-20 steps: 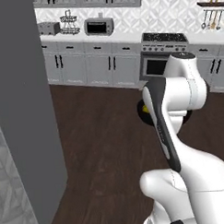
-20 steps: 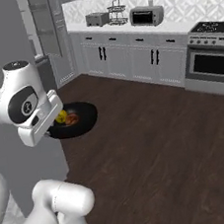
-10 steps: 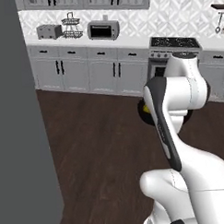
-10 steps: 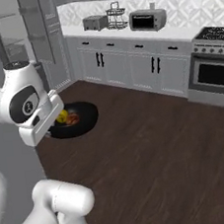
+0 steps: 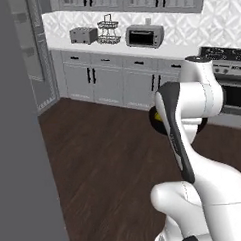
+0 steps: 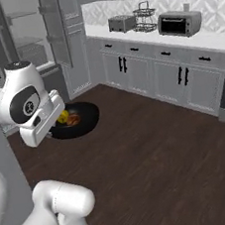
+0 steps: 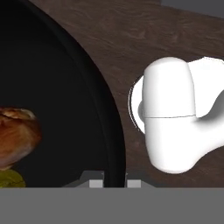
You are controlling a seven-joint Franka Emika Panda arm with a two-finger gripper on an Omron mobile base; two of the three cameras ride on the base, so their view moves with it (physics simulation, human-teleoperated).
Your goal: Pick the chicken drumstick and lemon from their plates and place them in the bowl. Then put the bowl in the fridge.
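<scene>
Carrying the bowl [image 6: 80, 121], loaded with chicken drumstick [image 6: 73, 119] and lemon [image 6: 62, 116], above the dark floor [image 6: 154, 149] toward the open fridge [image 6: 31, 42] beyond; gripper [image 7: 108, 183] clamped tight on bowl's rim. Keeping bowl level, approaching slowly, probably wisest.

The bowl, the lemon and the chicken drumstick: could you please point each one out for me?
bowl [image 6: 88, 118]: right base view, bare black rim.
lemon [image 6: 62, 116]: right base view, its yellow top.
chicken drumstick [image 7: 16, 138]: hand view, its browned meaty end.
</scene>
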